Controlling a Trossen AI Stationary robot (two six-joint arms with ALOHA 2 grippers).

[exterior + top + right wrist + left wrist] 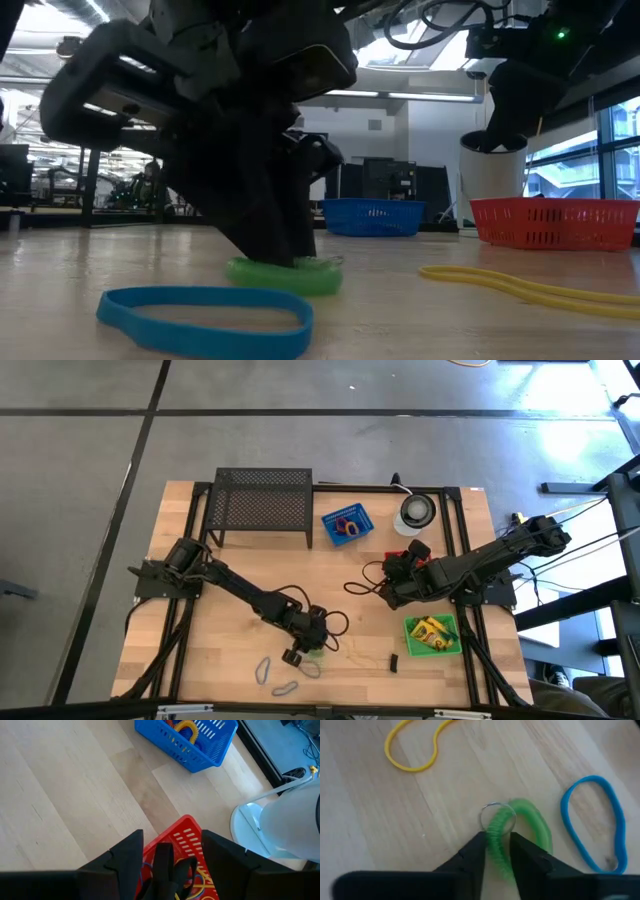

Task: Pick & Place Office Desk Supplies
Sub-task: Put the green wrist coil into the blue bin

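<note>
A green coiled band [520, 817] with a small metal ring [496, 814] lies on the wooden table [230, 630] near its front middle. My left gripper [497, 857] is down on it, fingers closed on one side of the loop; in the high view the gripper [303, 651] hides most of the band. My right gripper [170, 852] hangs open above the red basket [187, 840] at the right, touching nothing. Loose on the table are a blue rubber band [595, 820] and a yellow one [415, 747]. My left gripper pinches one strand of the green coiled band [496, 845] between its two fingers, just below the metal ring. The fingers slant down from above and from the table's left. The band lies flat on the table [285, 273].
A blue basket [346, 523] with bands stands at the back. A green basket [432, 633] holds a yellow box at front right. A black mesh rack [262, 505] and a white cylinder [417, 510] stand at the back. Two more blue bands [265, 670] and a black clip [393, 662] lie near the front.
</note>
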